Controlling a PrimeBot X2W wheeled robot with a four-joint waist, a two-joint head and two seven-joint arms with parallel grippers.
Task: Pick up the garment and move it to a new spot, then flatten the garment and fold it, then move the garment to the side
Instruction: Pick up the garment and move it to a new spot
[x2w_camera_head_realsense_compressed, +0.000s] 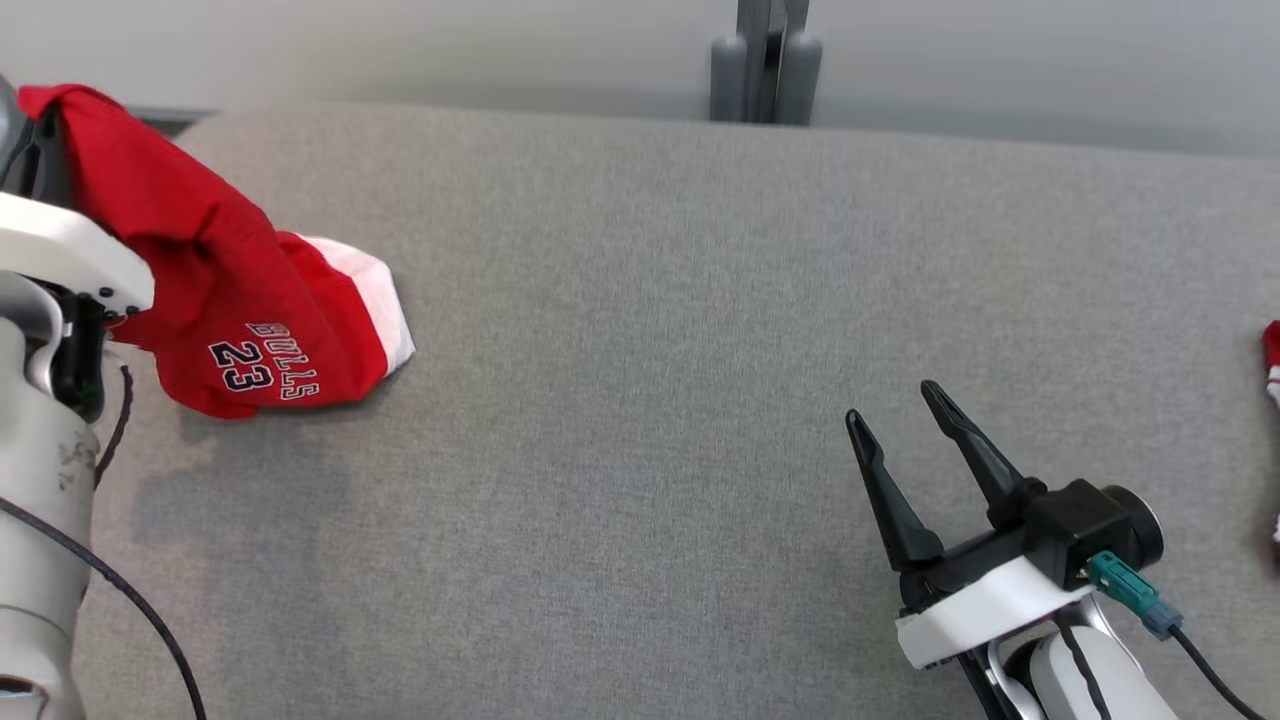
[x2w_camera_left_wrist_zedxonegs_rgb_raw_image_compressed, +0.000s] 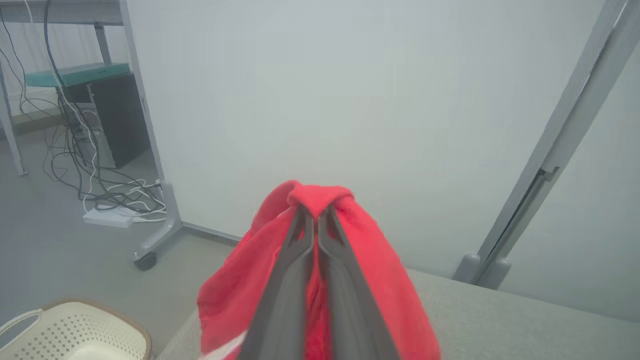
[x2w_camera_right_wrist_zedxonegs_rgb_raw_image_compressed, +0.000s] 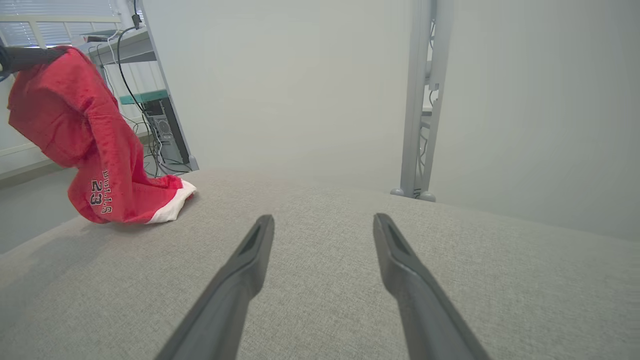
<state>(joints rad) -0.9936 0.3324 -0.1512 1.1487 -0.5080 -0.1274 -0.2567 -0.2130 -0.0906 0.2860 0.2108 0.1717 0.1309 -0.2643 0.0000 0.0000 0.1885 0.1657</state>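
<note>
Grey fabric table (x2w_camera_head_realsense_compressed: 640, 300) spans the head view, its far edge running along a pale wall w/ a grey post (x2w_camera_head_realsense_compressed: 765, 60) standing just behind it at centre. Red garment (x2w_camera_head_realsense_compressed: 230, 300), "BULLS 23" printed on it, is at the far-left corner: top bunch lifted off the surface, white-trimmed lower end touching the table near the left edge. L gripper (x2w_camera_left_wrist_zedxonegs_rgb_raw_image_compressed: 316, 220) is clamped on that top bunch, fingers pressed together w/ cloth draped down both sides. R gripper (x2w_camera_head_realsense_compressed: 890, 400) is over the near-right part of the table, jaws spread wide, nothing betw. them, well apart from the garment. Big bare stretch of table lies betw. the two. Small red-and-white bit (x2w_camera_head_realsense_compressed: 1272, 365) pokes in at the right edge. Off the table's left side, on the floor, sits a cream basket (x2w_camera_left_wrist_zedxonegs_rgb_raw_image_compressed: 100, 307).
</note>
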